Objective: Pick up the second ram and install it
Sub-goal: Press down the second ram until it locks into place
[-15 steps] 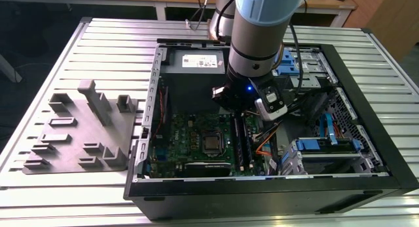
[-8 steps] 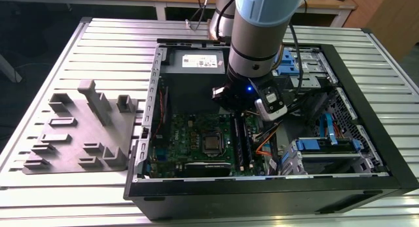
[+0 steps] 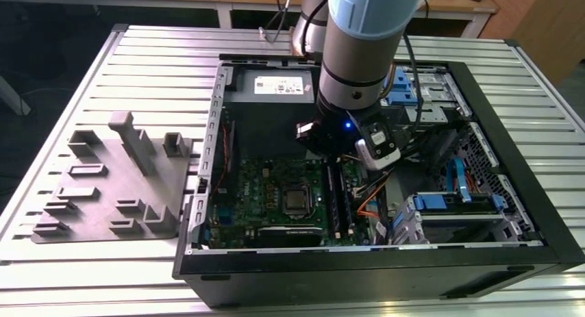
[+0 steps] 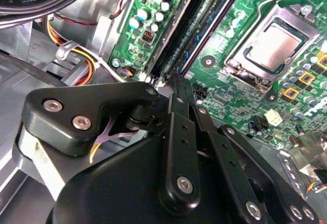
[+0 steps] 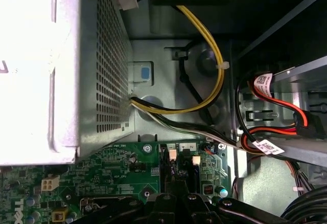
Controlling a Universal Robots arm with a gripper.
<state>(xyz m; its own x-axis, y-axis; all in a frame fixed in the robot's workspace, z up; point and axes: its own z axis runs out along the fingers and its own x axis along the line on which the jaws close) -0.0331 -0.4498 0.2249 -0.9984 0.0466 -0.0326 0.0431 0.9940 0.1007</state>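
My gripper (image 4: 176, 88) sits inside the open PC case (image 3: 512, 77), fingers pinched nearly together right over the black RAM slots (image 4: 191, 35) on the green motherboard (image 3: 274, 187). The second ram (image 3: 335, 194) looks like a thin dark strip seated along the slots, long axis matching the rails. Can't tell if I'm gripping it. Grey plastic fixture (image 3: 109, 187) sits outside the case.

My exterior view is evenly lit from above — the slatted table (image 3: 92, 77) gleams pale, the case interior sits in shadow. In the first wrist view the power supply (image 5: 41, 70) blows out white; the near linkage (image 4: 153, 183) looks soft.
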